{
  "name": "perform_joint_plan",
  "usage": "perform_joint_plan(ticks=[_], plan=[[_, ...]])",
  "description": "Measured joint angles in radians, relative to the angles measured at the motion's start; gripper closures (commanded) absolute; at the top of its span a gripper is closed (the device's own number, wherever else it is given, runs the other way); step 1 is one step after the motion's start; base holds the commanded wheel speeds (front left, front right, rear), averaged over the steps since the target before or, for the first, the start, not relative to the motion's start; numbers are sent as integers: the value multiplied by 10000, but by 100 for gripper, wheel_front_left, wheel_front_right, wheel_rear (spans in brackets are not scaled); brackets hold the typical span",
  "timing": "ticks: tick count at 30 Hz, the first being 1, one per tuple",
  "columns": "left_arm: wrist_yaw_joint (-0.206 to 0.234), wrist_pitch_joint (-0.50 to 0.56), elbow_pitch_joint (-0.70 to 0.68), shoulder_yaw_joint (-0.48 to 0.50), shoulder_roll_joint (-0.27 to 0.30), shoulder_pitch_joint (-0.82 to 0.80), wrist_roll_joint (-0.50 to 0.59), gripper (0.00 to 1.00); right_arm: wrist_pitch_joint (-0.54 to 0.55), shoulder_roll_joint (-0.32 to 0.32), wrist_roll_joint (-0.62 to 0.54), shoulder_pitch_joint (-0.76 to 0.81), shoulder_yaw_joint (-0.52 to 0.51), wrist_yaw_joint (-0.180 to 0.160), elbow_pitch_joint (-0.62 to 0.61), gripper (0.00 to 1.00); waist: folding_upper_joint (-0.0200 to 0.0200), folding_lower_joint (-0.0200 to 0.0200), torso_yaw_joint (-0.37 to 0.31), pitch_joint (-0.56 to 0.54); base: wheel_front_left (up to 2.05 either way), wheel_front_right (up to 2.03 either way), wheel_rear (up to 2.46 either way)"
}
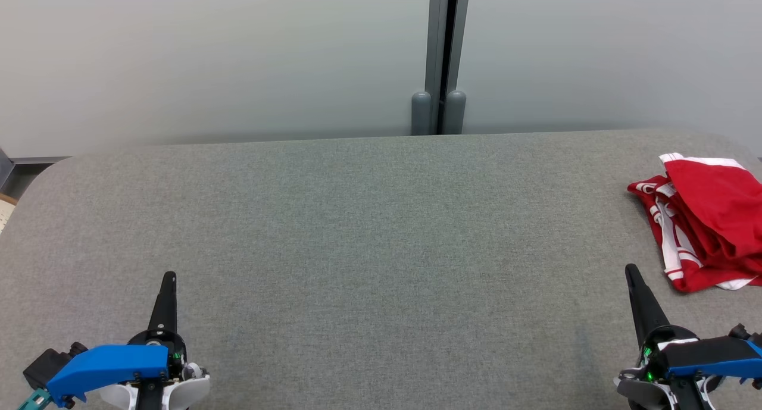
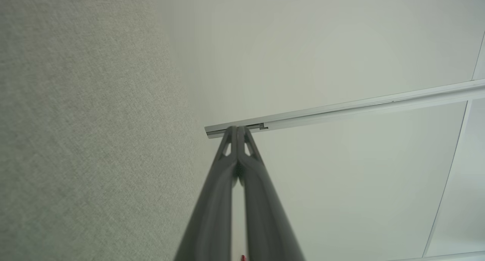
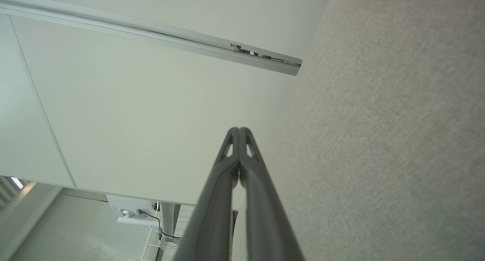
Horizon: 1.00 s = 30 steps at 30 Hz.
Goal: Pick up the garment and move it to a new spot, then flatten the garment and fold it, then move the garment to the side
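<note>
Garment: I've got the red garment (image 1: pixel 708 219) with white trim at the far right of the bench (image 1: pixel 381 249). It's bunched up, layers flopped over each other, and the right edge of my head view cuts part of it off.
Left gripper: there's the left gripper (image 1: pixel 168 282) at my lower left, pressed together into one dark point aimed up the view. Nothing is between the jaws. It sits well apart from the garment, with nearly the whole width of the bench between them.
Left wrist view: looking along the fingers (image 2: pixel 214 211), I see them meeting at the tips. Grey bench cloth runs down the left side. A pale panel with a metal rail (image 2: pixel 360 105) sits behind.
Right gripper: the right gripper (image 1: pixel 632 276) is at my lower right, closed tip to tip as well and holding nothing. Its point is near the garment's nearest corner but not touching, and I can see a strip of bench cloth between them.
Right wrist view: both fingers touch at the ends, with bench cloth on the right. There's a fleck of pinkish red at the very top edge, too small for me to call.
Bench: it has a grey woven cover and a rounded far-left corner.
Backdrop: I see a pale wall (image 1: pixel 208 59), with a grey upright post (image 1: pixel 440 59) coming down to the bench's far edge a little right of middle.
</note>
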Motion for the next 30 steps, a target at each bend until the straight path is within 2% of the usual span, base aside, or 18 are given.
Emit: perform_joint_plan(ticks=[30], plan=[[-48, 570, -232, 337, -109, -178, -1873, 100, 332, -2, 2192, -230, -56, 0, 69, 100, 0, 0, 0, -64, 0, 0, 0]])
